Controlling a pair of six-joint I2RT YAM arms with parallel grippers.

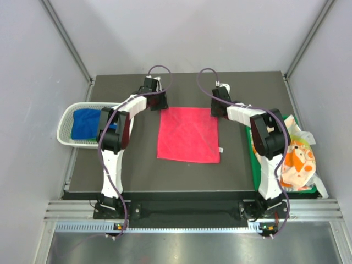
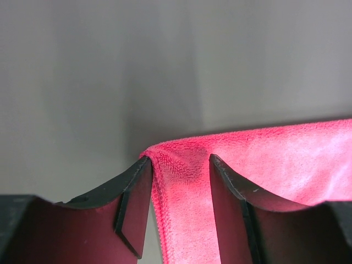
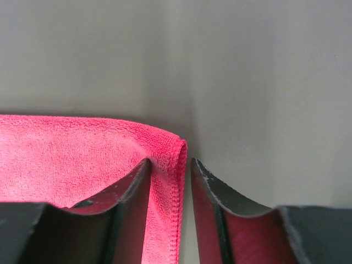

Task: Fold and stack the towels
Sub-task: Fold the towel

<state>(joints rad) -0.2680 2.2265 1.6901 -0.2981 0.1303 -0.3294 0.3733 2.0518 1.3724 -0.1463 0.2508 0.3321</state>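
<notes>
Overhead and wrist views, read left to right. At the table's left edge a white mesh basket holds a blue towel, bunched inside it. The left gripper stands at the far left corner of the pink-red towel, which lies spread flat at the table's middle. In the left wrist view its jaws are spread and straddle that corner: the cloth fills the gap between them, its hemmed edge touches the left finger, and it looks flat rather than squeezed. The right gripper stands at the far right corner of the same towel. Its jaws are also spread, and the rolled corner edge sits between them against the left finger, with a strip of bare table showing between the cloth and the right finger. At the table's right edge a green tray holds a crumpled white towel with orange print, partly hidden behind the right arm.
</notes>
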